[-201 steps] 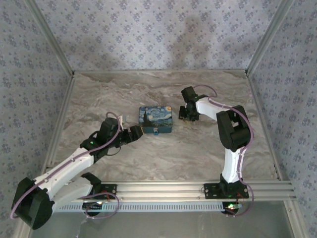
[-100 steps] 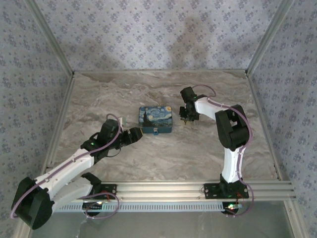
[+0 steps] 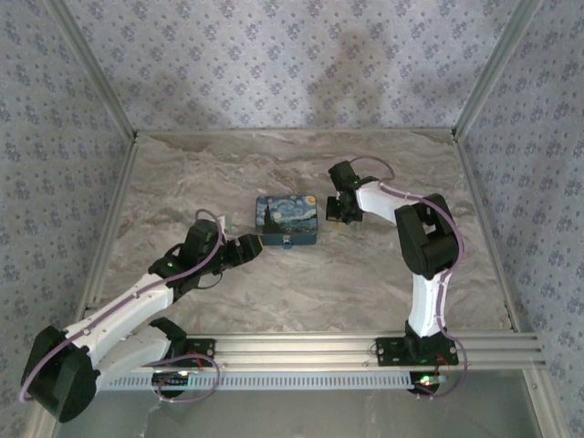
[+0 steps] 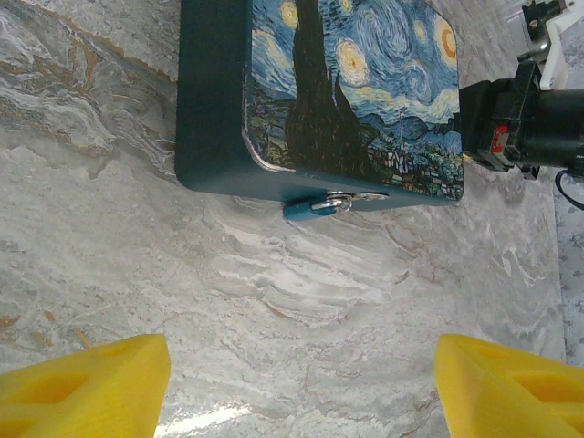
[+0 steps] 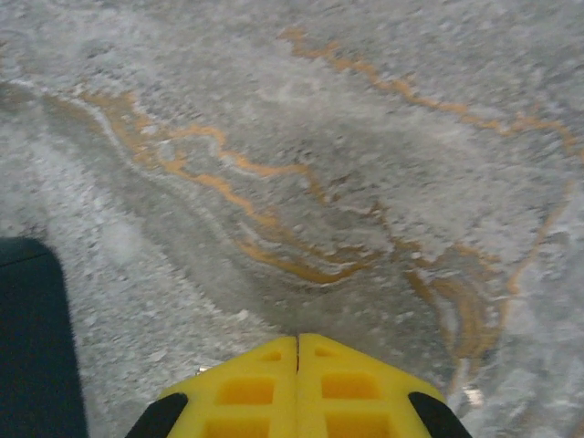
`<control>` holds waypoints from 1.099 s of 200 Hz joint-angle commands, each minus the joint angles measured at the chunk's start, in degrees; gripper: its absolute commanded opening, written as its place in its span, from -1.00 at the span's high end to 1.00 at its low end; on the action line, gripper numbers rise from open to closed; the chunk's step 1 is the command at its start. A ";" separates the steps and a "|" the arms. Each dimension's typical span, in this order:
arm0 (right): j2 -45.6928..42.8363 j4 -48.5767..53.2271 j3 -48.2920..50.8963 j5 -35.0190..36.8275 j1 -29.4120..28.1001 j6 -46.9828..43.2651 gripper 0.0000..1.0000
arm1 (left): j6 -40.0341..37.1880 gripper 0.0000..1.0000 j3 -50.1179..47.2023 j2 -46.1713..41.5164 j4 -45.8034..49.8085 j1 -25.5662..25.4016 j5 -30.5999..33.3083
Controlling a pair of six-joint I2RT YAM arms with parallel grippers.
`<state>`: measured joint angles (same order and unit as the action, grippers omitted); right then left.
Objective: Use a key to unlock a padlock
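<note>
Bare marble table (image 3: 383, 283) lay wide open between the painted box (image 3: 286, 220) and the left gripper (image 4: 303, 351), whose yellow fingers stood spread with nothing between them. The only thing in that lane was the small blue padlock (image 4: 310, 208), sticking out at the box's near bottom edge. The right gripper (image 3: 336, 208), fingers pressed together, sat just beside the box's right end and blocked that side. Table left of the box and behind it was free up to the back wall (image 3: 292, 64).
</note>
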<state>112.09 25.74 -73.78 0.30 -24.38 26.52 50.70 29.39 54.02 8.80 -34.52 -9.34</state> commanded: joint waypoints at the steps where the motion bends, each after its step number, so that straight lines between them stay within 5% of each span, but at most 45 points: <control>1: -2.15 -1.07 3.18 -4.17 -0.94 1.77 1.00 | 0.69 -0.53 -0.20 -1.07 -1.77 -0.29 0.82; 116: -25.20 -4.31 11.21 -6.48 -0.13 3.46 1.00 | -0.38 -0.55 3.57 -1.77 -3.18 -0.28 -1.14; 220: -43.51 -2.96 7.13 -36.15 -3.31 8.43 1.00 | -4.42 -0.69 16.56 7.18 -25.00 -0.28 -27.25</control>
<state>71.07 22.87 -65.17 -25.15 -26.28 31.75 47.37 42.68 59.22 -6.79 -34.52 -26.70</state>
